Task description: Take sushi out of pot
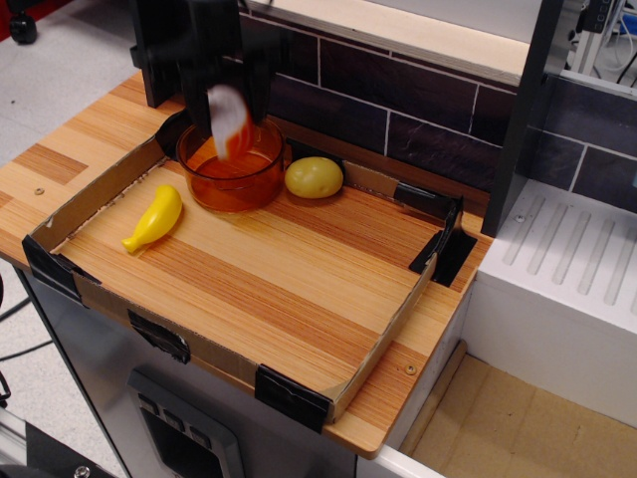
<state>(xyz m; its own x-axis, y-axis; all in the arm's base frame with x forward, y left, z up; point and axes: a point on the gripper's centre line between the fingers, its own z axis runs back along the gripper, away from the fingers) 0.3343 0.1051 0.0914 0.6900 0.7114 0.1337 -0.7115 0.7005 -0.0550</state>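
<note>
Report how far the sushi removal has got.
Done: the gripper is shut on the sushi and has it up at the pot rim, with nothing else visible inside the pot. In hand: the sushi hangs blurred above the pot opening. Left: carry it sideways clear of the pot and set it down on the wooden tray.

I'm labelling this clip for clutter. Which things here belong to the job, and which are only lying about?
Job: sushi, held in the gripper above the pot.
Lying about: yellow lemon-like ball, yellow banana-shaped toy, both in the cardboard tray.
</note>
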